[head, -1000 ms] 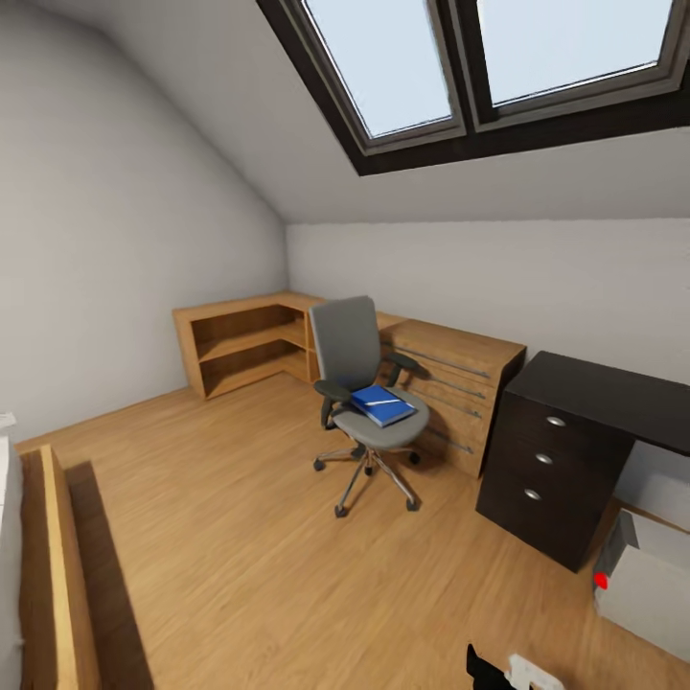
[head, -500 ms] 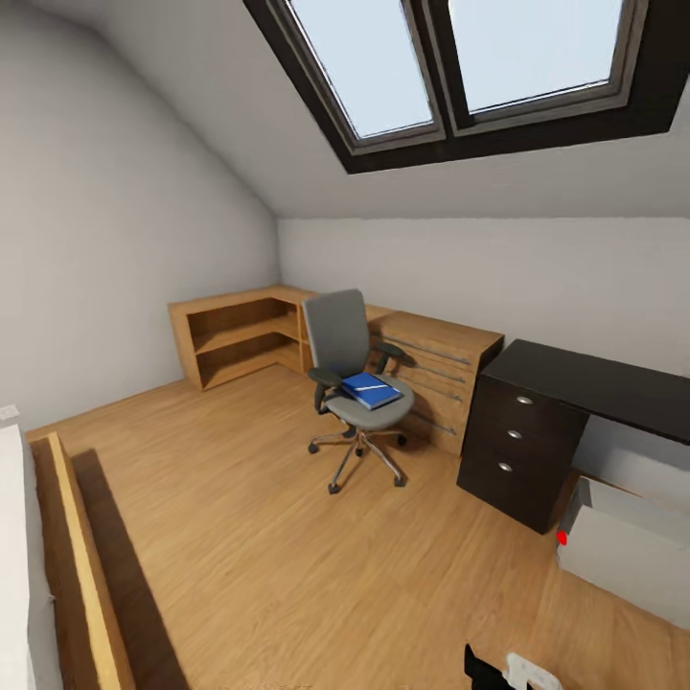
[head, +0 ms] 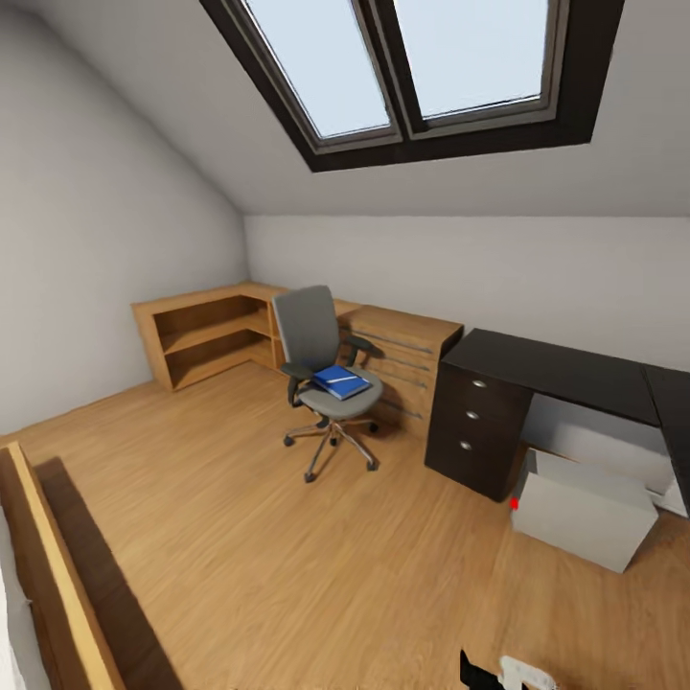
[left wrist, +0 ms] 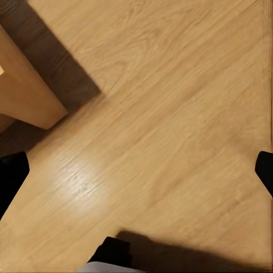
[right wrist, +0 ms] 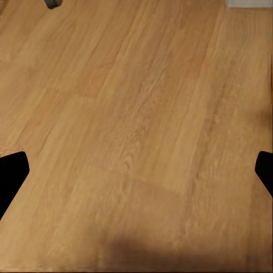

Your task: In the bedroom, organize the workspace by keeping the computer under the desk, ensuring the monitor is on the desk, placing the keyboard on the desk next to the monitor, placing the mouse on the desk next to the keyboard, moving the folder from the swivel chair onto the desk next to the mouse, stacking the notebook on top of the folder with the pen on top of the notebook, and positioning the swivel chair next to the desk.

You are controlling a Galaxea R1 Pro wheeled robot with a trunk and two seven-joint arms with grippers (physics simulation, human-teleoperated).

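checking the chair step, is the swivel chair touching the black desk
Apart. The head view shows bare floor and part of the wooden dresser between the swivel chair and the desk.

We're in an attic bedroom: skylights (head: 402, 67) in the sloped ceiling, a wooden bed frame (head: 48, 565) near left, swivel chair (head: 321, 369) in the middle and black surface (head: 556, 369) far right.
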